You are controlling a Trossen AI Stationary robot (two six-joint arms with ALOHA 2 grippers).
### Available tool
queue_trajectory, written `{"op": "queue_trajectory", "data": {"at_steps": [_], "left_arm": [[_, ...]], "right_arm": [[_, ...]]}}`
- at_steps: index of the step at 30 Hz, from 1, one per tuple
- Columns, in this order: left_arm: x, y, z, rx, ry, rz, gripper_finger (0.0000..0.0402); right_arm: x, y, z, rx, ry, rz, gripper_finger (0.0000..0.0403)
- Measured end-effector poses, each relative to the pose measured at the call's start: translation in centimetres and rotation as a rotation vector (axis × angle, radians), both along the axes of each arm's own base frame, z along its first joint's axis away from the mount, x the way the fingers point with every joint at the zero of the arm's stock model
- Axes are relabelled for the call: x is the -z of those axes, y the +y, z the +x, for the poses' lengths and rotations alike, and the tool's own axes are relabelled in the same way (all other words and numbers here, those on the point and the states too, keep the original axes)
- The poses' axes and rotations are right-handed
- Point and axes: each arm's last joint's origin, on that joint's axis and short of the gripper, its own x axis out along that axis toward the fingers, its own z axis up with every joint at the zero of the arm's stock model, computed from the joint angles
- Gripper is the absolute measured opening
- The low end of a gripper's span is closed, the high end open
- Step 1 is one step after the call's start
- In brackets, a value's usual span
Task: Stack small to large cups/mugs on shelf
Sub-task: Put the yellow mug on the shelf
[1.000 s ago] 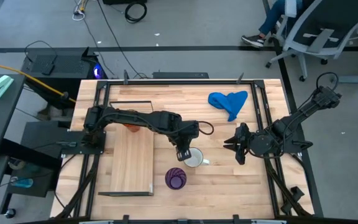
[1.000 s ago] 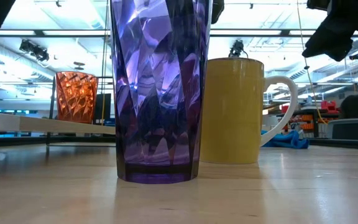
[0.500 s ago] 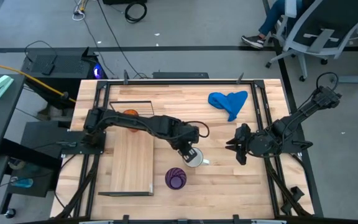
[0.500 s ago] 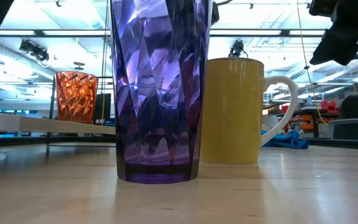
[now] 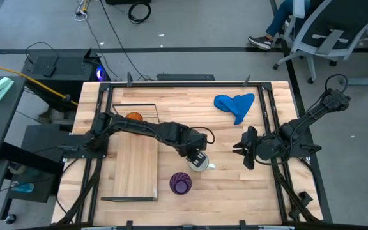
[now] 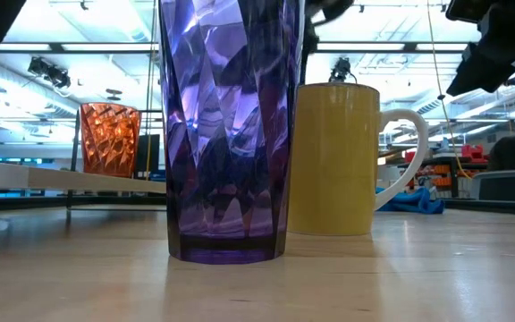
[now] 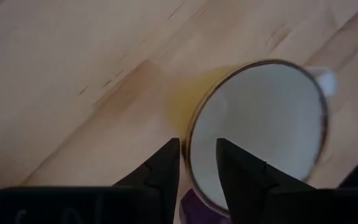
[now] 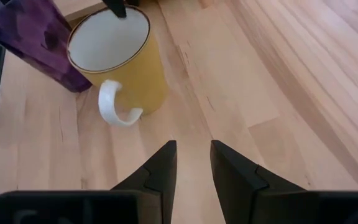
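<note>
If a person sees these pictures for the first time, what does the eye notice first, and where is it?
First, the left pincer right over the mug, yellow outside and white inside, near the table's middle, its fingers astride the rim. Next, the tall purple cup, which fills the low view and stands just before the mug. The orange cup sits on the shelf; the right pincer waits apart.

Both arms matte black, chunky jointed links, mounted on black metal frame rails at table edges. Left arm [image 5: 147, 130] has thin black cable looped near wrist. Right arm [image 5: 299, 131] has black cable looped at elbow. Gripper fingers [image 7: 160, 171] dark, flat, wedge-shaped, tapering to blunt tips. No visible markings.
</note>
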Motion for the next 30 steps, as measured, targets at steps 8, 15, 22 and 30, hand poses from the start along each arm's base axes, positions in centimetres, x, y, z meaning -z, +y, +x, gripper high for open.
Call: {"op": "queue_trajectory", "data": {"at_steps": [8,15,22,30], "left_arm": [[1.7,-0.2,0.7,-0.051,0.032,-0.036,0.0111],[2.0,-0.2,0.8,-0.096,0.038,-0.055,0.0092],[1.9,-0.2,0.9,-0.096,0.028,-0.057,0.0027],[0.9,-0.2,1.0,-0.043,-0.007,-0.044,0.0024]], "right_arm": [[0.0,0.0,0.0,-0.032,0.007,-0.036,0.0105],[0.1,0.0,-0.1,-0.046,0.015,-0.052,0.0105],[0.1,0.0,-0.1,-0.05,0.017,-0.052,0.0105],[0.1,0.0,-0.1,-0.05,0.017,-0.053,0.0105]]}}
